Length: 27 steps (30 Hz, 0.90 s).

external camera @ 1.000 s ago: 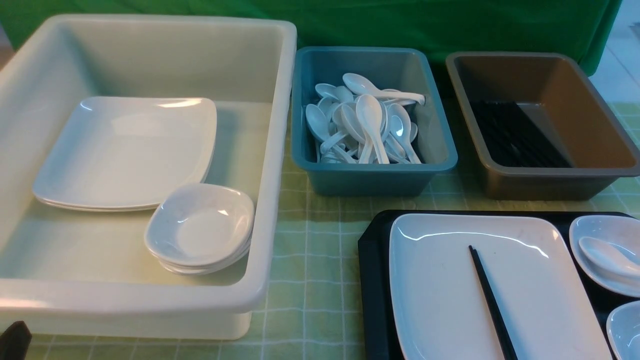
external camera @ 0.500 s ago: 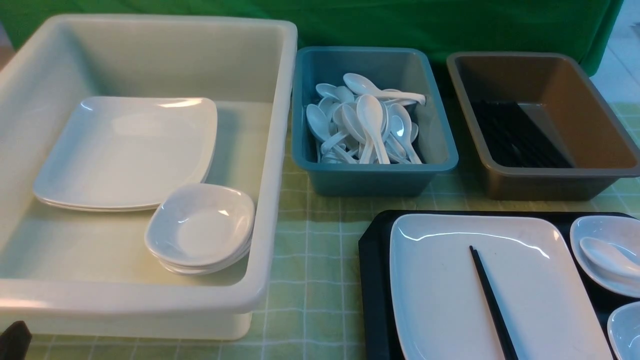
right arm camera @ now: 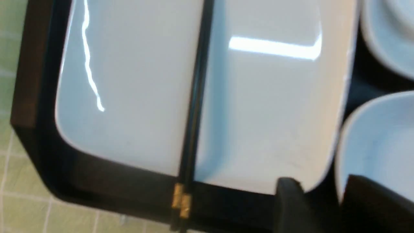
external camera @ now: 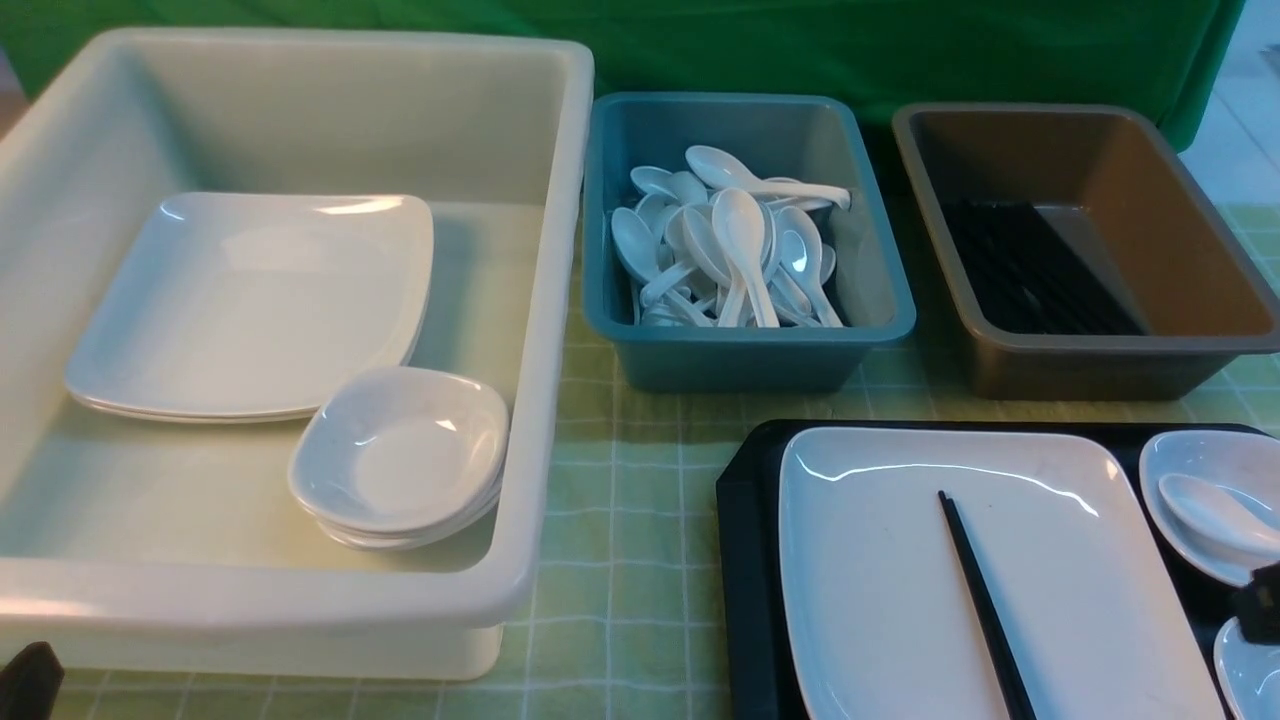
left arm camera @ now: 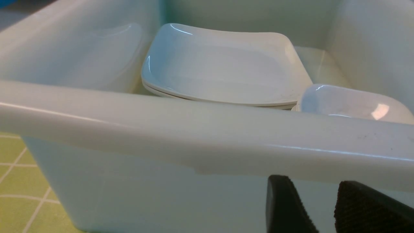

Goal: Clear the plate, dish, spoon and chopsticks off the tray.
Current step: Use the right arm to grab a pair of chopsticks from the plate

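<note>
Near-right corner of the counter (external camera: 620,600): black tray (external camera: 745,560) sat here, holding the tableware.
Plate: large white plate (external camera: 900,600) lay flat on the tray.
Chopsticks: black chopsticks (external camera: 985,610) lay across the plate, gold-tipped ends past its near rim.
Spoon: white soup spoon (external camera: 1215,515) rested in a small dish (external camera: 1175,470) by the right edge.
Right arm: right gripper (right arm camera: 323,194) hung unclenched, empty, between the plate's corner and a second dish (right arm camera: 375,145).
Left arm: left gripper (left arm camera: 318,200) unclenched, empty, outside the white tub (left arm camera: 194,129), near-left corner.
</note>
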{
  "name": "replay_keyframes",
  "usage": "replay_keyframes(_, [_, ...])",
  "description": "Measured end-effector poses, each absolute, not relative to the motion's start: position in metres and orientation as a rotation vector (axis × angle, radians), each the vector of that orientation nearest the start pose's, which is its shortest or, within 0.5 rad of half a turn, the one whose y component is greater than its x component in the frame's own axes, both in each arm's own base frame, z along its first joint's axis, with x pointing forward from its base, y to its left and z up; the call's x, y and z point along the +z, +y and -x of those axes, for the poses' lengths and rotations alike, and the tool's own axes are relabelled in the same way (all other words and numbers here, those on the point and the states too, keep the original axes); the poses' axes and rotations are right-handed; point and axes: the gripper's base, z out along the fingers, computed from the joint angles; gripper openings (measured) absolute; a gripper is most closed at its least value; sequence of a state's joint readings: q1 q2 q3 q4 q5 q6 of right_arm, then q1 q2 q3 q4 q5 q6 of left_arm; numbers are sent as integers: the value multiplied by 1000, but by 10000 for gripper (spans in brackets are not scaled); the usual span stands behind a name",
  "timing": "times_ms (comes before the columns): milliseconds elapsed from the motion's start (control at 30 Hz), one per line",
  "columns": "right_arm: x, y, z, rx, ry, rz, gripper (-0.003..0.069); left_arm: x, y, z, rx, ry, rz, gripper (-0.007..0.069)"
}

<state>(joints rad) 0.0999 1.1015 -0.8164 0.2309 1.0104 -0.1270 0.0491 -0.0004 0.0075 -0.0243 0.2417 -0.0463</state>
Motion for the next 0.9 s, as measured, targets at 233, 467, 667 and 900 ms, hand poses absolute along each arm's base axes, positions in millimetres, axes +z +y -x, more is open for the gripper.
replay_keyframes(233, [251,90,-210,326,2910,423,402,189,2,-56,-20,1730,99,224])
replay_keyframes(467, [217,123,-220,143,2956,521,407,189,2,-56,-20,1730,99,224])
replay_keyframes(667, [193,130,-232,104,2992,466,407,189,2,-56,-21,1730,100,224])
replay_keyframes(900, [171,133,-239,75,3051,433,407,189,2,-56,-21,1730,100,224])
